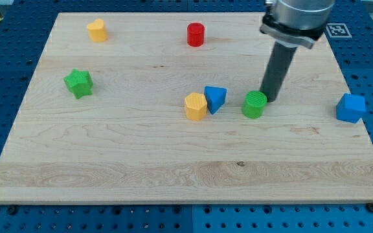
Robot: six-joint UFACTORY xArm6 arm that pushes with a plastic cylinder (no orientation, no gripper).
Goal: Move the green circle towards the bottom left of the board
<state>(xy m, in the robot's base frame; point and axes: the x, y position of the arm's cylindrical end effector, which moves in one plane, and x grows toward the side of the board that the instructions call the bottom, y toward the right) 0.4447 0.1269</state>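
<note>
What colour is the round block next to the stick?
Green. The circle sits by my tip in the camera view.

One view, high front (angled down), whole board point(173, 175) framed

No readable text, numbers or brands anywhere. Only sign: black-and-white fiducial marker point(336, 29) on blue pegboard point(368, 58), view's top right, just right of arm. Can't decode.

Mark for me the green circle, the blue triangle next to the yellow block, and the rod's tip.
green circle point(254, 104): camera view, on its ridged top face.
blue triangle point(214, 98): camera view, on its front face.
my tip point(269, 99): camera view, the rod's very end, just right of and behind the green circle.
</note>
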